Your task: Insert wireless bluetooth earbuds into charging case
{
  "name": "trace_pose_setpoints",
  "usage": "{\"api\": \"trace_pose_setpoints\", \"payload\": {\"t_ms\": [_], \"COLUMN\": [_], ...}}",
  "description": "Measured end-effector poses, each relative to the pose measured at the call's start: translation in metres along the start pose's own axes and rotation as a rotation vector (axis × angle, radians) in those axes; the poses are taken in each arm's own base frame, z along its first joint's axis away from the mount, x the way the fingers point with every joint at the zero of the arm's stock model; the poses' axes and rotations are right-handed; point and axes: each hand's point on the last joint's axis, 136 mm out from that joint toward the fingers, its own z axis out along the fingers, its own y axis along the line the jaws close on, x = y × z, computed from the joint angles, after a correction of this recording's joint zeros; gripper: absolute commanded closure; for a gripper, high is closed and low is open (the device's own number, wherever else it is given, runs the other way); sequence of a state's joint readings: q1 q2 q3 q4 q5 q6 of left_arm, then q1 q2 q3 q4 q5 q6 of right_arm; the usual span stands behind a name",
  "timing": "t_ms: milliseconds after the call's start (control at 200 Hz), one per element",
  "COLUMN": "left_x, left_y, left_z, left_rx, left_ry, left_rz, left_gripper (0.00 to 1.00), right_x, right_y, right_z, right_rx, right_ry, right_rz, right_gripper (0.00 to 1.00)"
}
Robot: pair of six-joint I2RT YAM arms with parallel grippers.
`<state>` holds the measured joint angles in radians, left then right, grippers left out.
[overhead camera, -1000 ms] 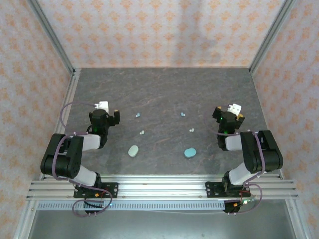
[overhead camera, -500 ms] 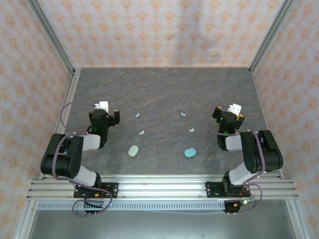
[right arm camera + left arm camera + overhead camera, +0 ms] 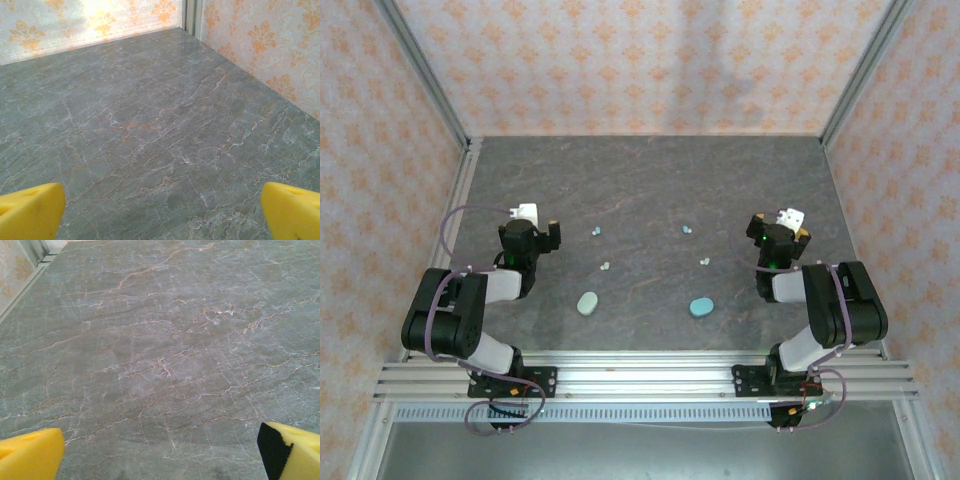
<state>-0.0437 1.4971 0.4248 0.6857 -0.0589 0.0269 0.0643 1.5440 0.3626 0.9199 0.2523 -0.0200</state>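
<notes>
Marble top [image 3: 650,175], earbuds [image 3: 605,267] far fr. edges

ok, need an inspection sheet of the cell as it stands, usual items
Surface: grey veined table, no spill seen.
Job's things: four earbuds loose on the table, none in a case. The green case and blue case lie nearer the front; too small to tell if their lids are open.
Clutter: nothing seen.
Grippers: left gripper and right gripper open, empty, over bare table.
Cables: purple cable looped off the left arm.
Surroundings: patterned walls, aluminium frame posts.
</notes>
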Motion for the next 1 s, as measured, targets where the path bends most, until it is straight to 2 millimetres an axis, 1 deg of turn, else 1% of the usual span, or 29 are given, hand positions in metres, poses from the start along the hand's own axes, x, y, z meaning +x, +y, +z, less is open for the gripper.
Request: {"api": "trace_pose_setpoints", "payload": {"t_ms": [610,695,756,821,936,1001], "left_x": [0.000,-0.001,-0.012,-0.035,-0.080,-0.100], "left_y": [0.000,0.001,0.003,0.006,0.016,0.022], "left_z": [0.000,0.000,-0.001,-0.006,-0.021,-0.030], "left_rx": [0.000,-0.007,-0.022,-0.036,-0.086,-0.113], "left_ry": [0.000,0.027,0.040,0.024,0.005,0.028], "left_rz": [0.000,0.001,-0.009,-0.031,-0.084,-0.112], "left_gripper": [0.00,0.00,0.00,0.00,0.00,0.00], "right_x": [0.000,0.000,-0.002,-0.009,-0.037,-0.053], "right_y": [0.001,0.001,0.002,0.003,0.005,0.009], "right_z": [0.000,0.000,-0.002,-0.008,-0.022,-0.027], "right_rx": [-0.003,-0.005,-0.018,-0.031,-0.055,-0.072], "right_ry": [0.000,0.000,0.001,-0.007,-0.038,-0.030], "right_rz": [0.000,0.000,0.000,0.002,0.018,0.020], "right_gripper": [0.01,0.01,0.01,0.01,0.01,0.01]}}
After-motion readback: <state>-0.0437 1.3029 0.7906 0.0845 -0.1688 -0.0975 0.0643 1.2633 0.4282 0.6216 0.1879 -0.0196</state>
